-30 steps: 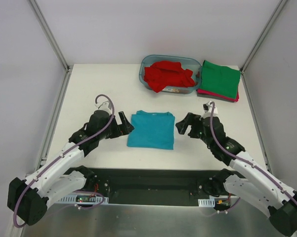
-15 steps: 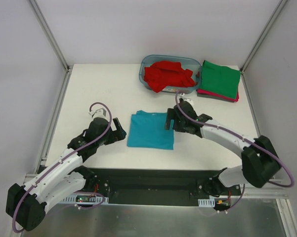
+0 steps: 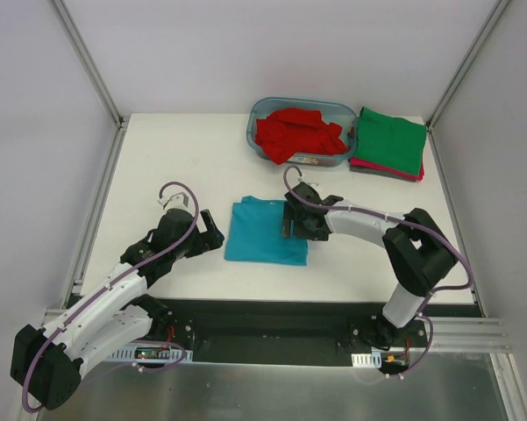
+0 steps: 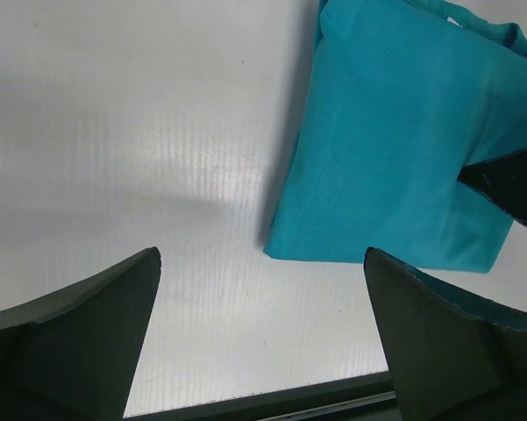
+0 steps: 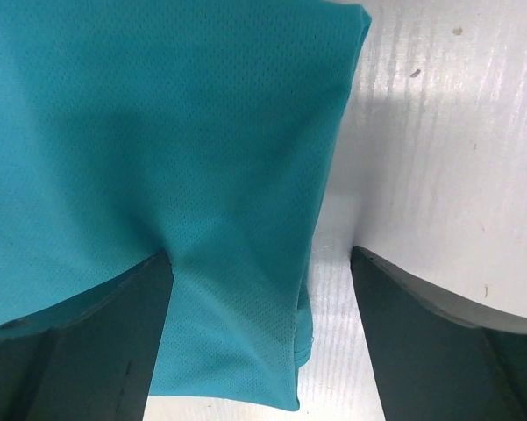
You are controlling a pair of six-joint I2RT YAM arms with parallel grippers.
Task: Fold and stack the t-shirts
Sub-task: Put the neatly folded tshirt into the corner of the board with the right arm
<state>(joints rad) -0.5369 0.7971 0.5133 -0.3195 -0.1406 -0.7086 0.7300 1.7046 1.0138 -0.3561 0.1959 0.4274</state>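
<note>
A teal-blue t-shirt (image 3: 261, 233) lies folded flat at the table's middle. My right gripper (image 3: 289, 224) is open and low over its right edge; in the right wrist view (image 5: 261, 256) one finger sits on the cloth (image 5: 158, 132) and the other on bare table. My left gripper (image 3: 212, 230) is open and empty just left of the shirt; its wrist view (image 4: 261, 256) shows the shirt (image 4: 403, 140) ahead and a right finger (image 4: 509, 180) on it. A red t-shirt (image 3: 298, 133) lies crumpled in the tub. A folded green t-shirt (image 3: 390, 140) lies on a magenta one (image 3: 395, 174).
The clear blue-tinted tub (image 3: 302, 101) stands at the back, right of centre, with the green and magenta stack beside it at the back right. The black near rail (image 3: 272, 316) runs along the table's front edge. Metal frame posts stand at both back corners.
My right arm swung left from the shirt's right side onto its right edge. My left gripper drew back slightly to the left early on, then stayed put.
</note>
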